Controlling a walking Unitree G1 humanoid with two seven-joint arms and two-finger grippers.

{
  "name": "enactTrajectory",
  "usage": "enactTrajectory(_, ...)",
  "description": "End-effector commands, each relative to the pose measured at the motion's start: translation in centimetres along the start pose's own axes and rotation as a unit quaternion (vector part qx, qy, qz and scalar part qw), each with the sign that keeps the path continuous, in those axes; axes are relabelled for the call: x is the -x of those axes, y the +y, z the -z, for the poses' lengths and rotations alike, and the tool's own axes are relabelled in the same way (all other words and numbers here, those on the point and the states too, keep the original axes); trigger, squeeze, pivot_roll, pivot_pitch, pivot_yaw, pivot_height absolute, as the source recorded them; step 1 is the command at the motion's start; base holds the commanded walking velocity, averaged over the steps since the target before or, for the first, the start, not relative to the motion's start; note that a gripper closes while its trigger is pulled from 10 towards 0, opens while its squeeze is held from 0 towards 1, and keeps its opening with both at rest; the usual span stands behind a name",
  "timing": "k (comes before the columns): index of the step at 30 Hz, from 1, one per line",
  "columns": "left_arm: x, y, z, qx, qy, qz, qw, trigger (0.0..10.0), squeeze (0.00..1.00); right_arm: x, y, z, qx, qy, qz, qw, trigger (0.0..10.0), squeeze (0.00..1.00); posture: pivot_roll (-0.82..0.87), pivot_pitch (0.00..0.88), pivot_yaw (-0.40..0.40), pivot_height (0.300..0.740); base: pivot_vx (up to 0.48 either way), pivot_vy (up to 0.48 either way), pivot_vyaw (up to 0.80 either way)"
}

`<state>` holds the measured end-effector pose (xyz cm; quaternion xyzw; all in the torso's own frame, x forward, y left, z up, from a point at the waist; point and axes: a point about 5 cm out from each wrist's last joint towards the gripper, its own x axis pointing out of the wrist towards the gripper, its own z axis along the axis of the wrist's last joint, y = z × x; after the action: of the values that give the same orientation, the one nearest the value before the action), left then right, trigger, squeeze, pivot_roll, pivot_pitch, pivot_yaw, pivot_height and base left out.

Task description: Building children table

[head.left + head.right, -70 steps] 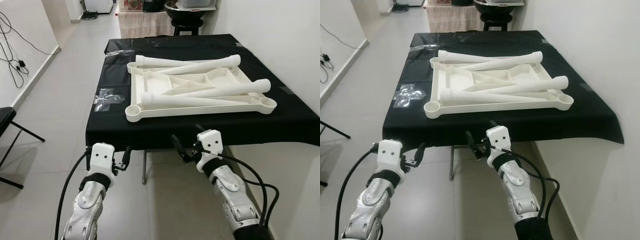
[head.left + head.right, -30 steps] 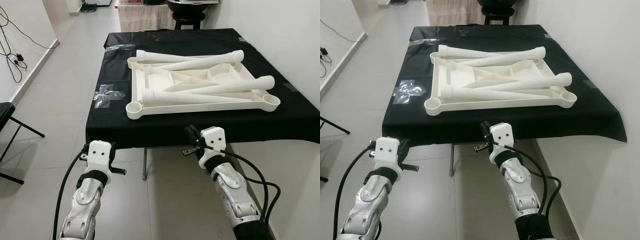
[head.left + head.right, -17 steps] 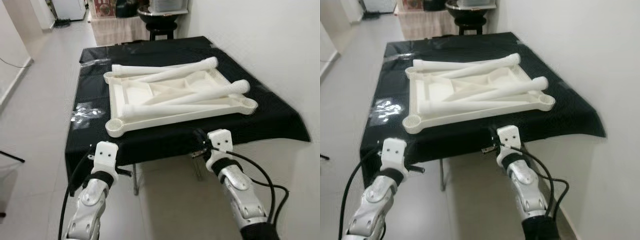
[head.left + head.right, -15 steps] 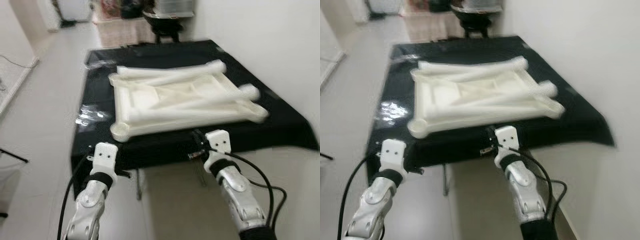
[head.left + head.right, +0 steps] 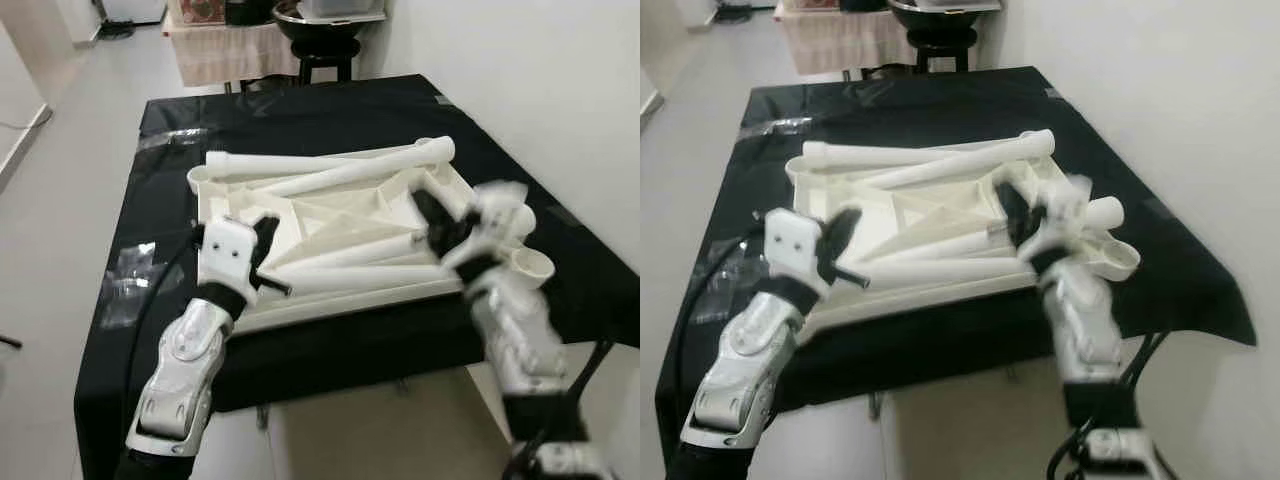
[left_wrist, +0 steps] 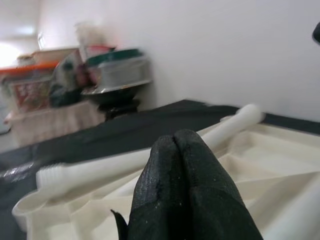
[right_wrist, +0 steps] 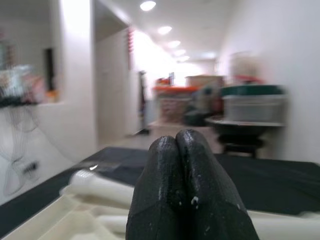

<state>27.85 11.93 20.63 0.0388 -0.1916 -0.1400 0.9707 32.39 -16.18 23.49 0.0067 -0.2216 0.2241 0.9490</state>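
Head views: I am seeing white tabletop (image 5: 340, 225) lying upside down on black-covered table (image 5: 330, 110), four white legs (image 5: 330, 165) lying loose across it. Left gripper (image 5: 262, 240) hovering over tabletop's near left part; right gripper (image 5: 435, 222) blurred, hovering over its right side.

Wrist views: left fingers (image 6: 187, 200) pressing together, holding nothing; right fingers (image 7: 182, 195) likewise closed, empty. Both looking across tabletop and legs.

Surroundings: I am noting white wall (image 5: 520, 60) running just right of table, black stool (image 5: 325, 50) with containers standing beyond far edge.
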Motion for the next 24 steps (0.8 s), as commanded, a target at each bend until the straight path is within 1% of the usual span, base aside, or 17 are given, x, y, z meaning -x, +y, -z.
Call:
enactTrajectory(1, 0.4, -0.2, 1.1, 0.008, 0.03, 0.009, 0.999, 10.0, 0.0, 0.0, 1.0, 0.7, 0.017, 0.022, -0.038, 0.999, 10.0, 0.0, -0.01, 0.077, -0.019, 0.74, 0.0, -0.45, 0.0)
enactTrajectory(2, 0.8, -0.4, 1.7, 0.01, 0.045, 0.013, 0.999, 10.0, 0.0, -0.4, 1.5, 0.1, 0.043, 0.017, -0.064, 0.997, 10.0, 0.0, -0.01, 0.078, -0.02, 0.74, 0.0, -0.45, 0.0)
enactTrajectory(4, 1.4, -0.5, 2.8, 0.013, 0.073, 0.013, 0.997, 10.0, 0.0, -1.0, 2.4, -0.4, 0.073, 0.018, -0.111, 0.991, 10.0, 0.0, 0.0, 0.078, -0.02, 0.74, 0.0, -0.45, 0.0)
enactTrajectory(5, 1.8, -0.5, 3.3, 0.017, 0.085, 0.01, 0.996, 10.0, 0.0, -1.1, 2.7, -0.5, 0.09, 0.021, -0.131, 0.987, 10.0, 0.0, 0.0, 0.08, -0.023, 0.74, 0.0, -0.45, 0.8)
enactTrajectory(6, 1.8, -0.5, 3.3, 0.017, 0.085, 0.01, 0.996, 10.0, 0.0, -1.1, 2.7, -0.5, 0.09, 0.021, -0.131, 0.987, 10.0, 0.0, 0.0, 0.08, -0.023, 0.74, 0.0, -0.45, 0.8)
enactTrajectory(8, 2.1, -0.7, 3.9, 0.023, 0.097, 0.007, 0.995, 10.0, 0.0, -1.2, 2.9, -0.6, 0.113, 0.028, -0.153, 0.981, 10.0, 0.0, 0.0, 0.08, -0.023, 0.74, 0.0, -0.45, 0.8)
enactTrajectory(9, 2.1, -0.7, 3.9, 0.023, 0.097, 0.007, 0.995, 10.0, 0.0, -1.2, 2.9, -0.6, 0.113, 0.028, -0.153, 0.981, 10.0, 0.0, 0.0, 0.08, -0.023, 0.74, 0.0, -0.45, 0.8)
enactTrajectory(12, 2.1, -0.8, 4.0, 0.032, 0.108, 0.005, 0.994, 10.0, 0.0, -1.1, 3.0, -0.6, 0.125, 0.052, -0.183, 0.974, 10.0, 0.0, 0.0, 0.083, -0.021, 0.74, 0.0, -0.447, 0.8)
enactTrajectory(13, 2.1, -0.8, 4.0, 0.032, 0.108, 0.005, 0.994, 10.0, 0.0, -1.1, 3.0, -0.6, 0.125, 0.052, -0.183, 0.974, 10.0, 0.0, 0.0, 0.083, -0.021, 0.74, 0.0, -0.442, 0.8)
enactTrajectory(14, 2.1, -0.8, 4.3, 0.036, 0.117, 0.001, 0.992, 10.0, 0.0, -1.0, 3.0, -0.5, 0.135, 0.065, -0.194, 0.97, 10.0, 0.0, -0.01, 0.083, -0.019, 0.74, 0.0, 0.0, 0.8)
enactTrajectory(17, 2.1, -0.8, 4.5, 0.04, 0.125, -0.001, 0.991, 10.0, 0.0, -0.9, 3.0, -0.3, 0.143, 0.08, -0.201, 0.966, 10.0, 0.0, -0.01, 0.082, -0.018, 0.74, 0.0, 0.0, 0.8)
enactTrajectory(18, 2.1, -0.9, 4.8, 0.044, 0.13, 0.0, 0.991, 10.0, 0.0, -0.9, 2.8, 0.0, 0.163, 0.103, -0.196, 0.961, 10.0, 0.0, -0.01, 0.081, -0.016, 0.74, 0.0, 0.0, 0.8)
enactTrajectory(19, 2.1, -0.9, 4.8, 0.044, 0.13, 0.0, 0.991, 10.0, 0.0, -0.9, 2.8, 0.0, 0.163, 0.103, -0.196, 0.961, 10.0, 0.0, -0.01, 0.081, -0.016, 0.74, 0.0, 0.0, 0.8)
enactTrajectory(21, 2.4, -1.2, 5.5, 0.044, 0.144, 0.023, 0.988, 10.0, 0.0, -1.1, 2.1, 0.7, 0.198, 0.143, -0.183, 0.952, 10.0, 0.0, -0.01, 0.074, -0.012, 0.74, 0.0, 0.0, 0.8)
enactTrajectory(22, 2.4, -1.2, 5.5, 0.044, 0.144, 0.023, 0.988, 10.0, 0.0, -1.1, 2.1, 0.7, 0.198, 0.143, -0.183, 0.952, 10.0, 0.0, -0.01, 0.074, -0.012, 0.74, 0.0, 0.0, 0.8)
enactTrajectory(23, 2.6, -1.5, 5.8, 0.041, 0.151, 0.04, 0.987, 10.0, 0.0, -1.2, 1.8, 1.0, 0.211, 0.157, -0.177, 0.949, 10.0, 0.0, -0.01, 0.073, -0.012, 0.74, 0.0, 0.0, 0.8)
enactTrajectory(24, 2.7, -1.7, 6.3, 0.041, 0.162, 0.054, 0.984, 10.0, 0.0, -1.3, 1.4, 1.2, 0.213, 0.168, -0.17, 0.947, 10.0, 0.0, -0.01, 0.071, -0.014, 0.74, 0.0, 0.0, 0.8)
